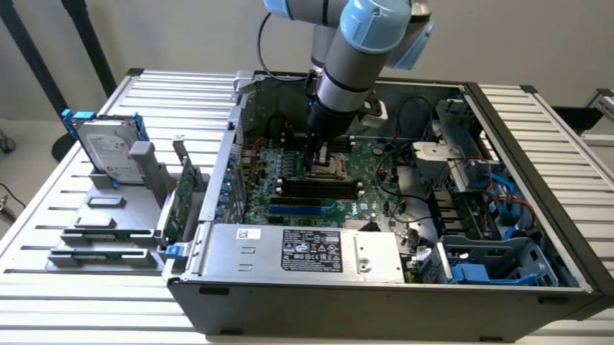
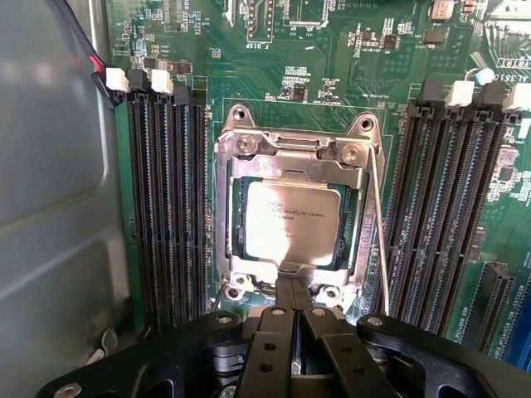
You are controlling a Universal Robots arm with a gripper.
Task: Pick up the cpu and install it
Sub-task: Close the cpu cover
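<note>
Upper links of the arm (image 1: 355,65) are cut off by the exterior view's top edge; its wrist hides part of the socket (image 1: 334,169). Print on the power supply label (image 1: 312,250) is too small to read. Lettering on the cpu (image 2: 292,222) is illegible; the gripper (image 2: 292,286) covers one of its edges.

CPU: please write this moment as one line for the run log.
pincer: shut, tips at cpu edge | cpu: lying flat in socket | grip on cpu: none

We see a white slatted metal table (image 1: 566,136); behind it a plain pale wall (image 1: 172,36), two dark poles (image 1: 39,65) slanting behind its far corner, pale floor (image 1: 24,169) beside it. Even, bright light.
</note>
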